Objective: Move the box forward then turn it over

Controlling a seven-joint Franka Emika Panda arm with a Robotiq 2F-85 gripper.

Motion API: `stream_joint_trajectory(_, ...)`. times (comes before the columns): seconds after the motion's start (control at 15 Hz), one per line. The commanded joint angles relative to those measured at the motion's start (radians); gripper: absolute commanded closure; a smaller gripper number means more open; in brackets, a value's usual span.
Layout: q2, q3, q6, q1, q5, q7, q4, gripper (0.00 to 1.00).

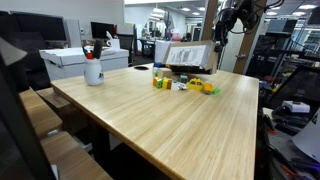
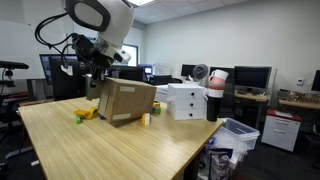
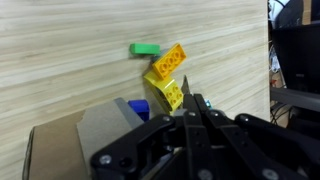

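Jaws shut tight, a thin box flap between them. Box (image 2: 126, 101) stands tipped up on one edge on counter (image 2: 110, 150). Its top rim is just beside and below jaws. Toys (image 3: 167, 75) lie near its base.

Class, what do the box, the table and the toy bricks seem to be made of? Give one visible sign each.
The box looks like matte tan cardboard: flat folded panels. The table is pale wood or laminate: streaky grain. The bricks are probably smooth plastic: bright colours, studs.
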Motion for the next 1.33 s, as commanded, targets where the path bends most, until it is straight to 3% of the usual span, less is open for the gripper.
stream_joint_trajectory(0.0, 0.059, -0.001, -0.107, -0.035, 0.065, -0.063, 0.058, 0.98)
stream_joint_trajectory(1.27, 0.279, -0.027, -0.399, -0.201, 0.375, -0.050, 0.209, 0.98)
